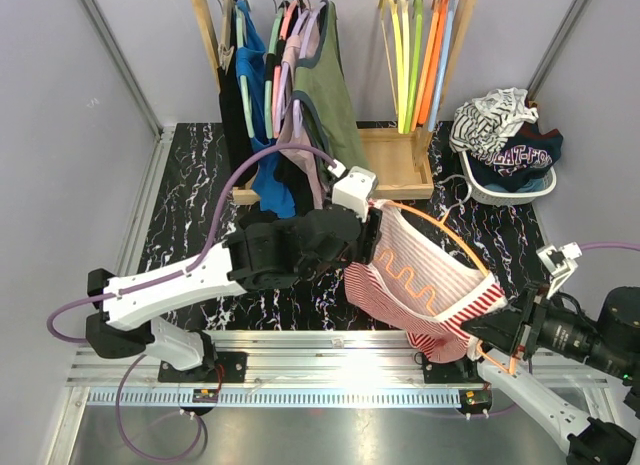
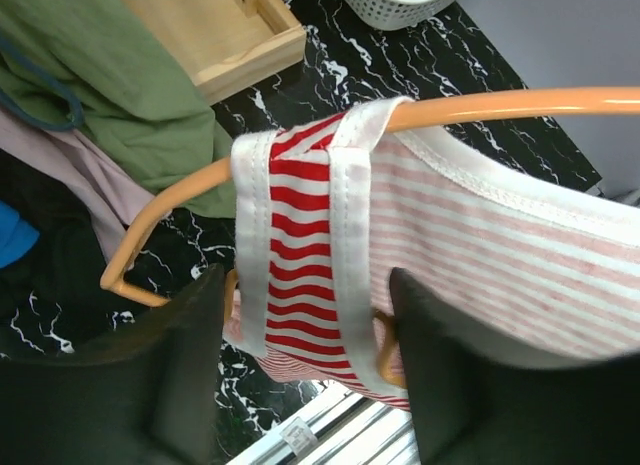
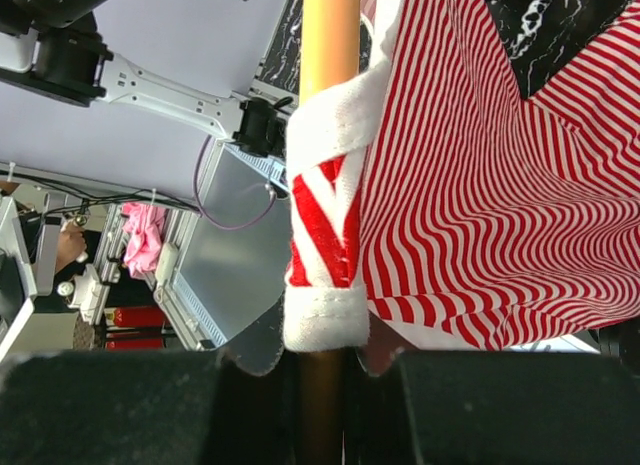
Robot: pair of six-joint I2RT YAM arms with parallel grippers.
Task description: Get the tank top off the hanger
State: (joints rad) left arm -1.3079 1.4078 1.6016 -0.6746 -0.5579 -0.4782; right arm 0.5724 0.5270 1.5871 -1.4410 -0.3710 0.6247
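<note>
A red-and-white striped tank top (image 1: 410, 280) hangs on an orange hanger (image 1: 455, 235) held in the air between the arms. My left gripper (image 1: 372, 235) is at the hanger's upper left end. In the left wrist view it (image 2: 310, 375) is open, its dark fingers (image 2: 190, 365) either side of the white-edged shoulder strap (image 2: 300, 235) that lies over the hanger (image 2: 500, 105). My right gripper (image 1: 490, 335) is at the hanger's lower right end. In the right wrist view it (image 3: 325, 380) is shut on the hanger rod (image 3: 330, 35), just below the other strap (image 3: 325, 315).
A wooden clothes rack (image 1: 400, 160) at the back holds several garments (image 1: 300, 85) and several empty coloured hangers (image 1: 415, 55). A white basket (image 1: 545, 190) full of clothes stands at the back right. A metal rail (image 1: 330, 345) runs along the near edge.
</note>
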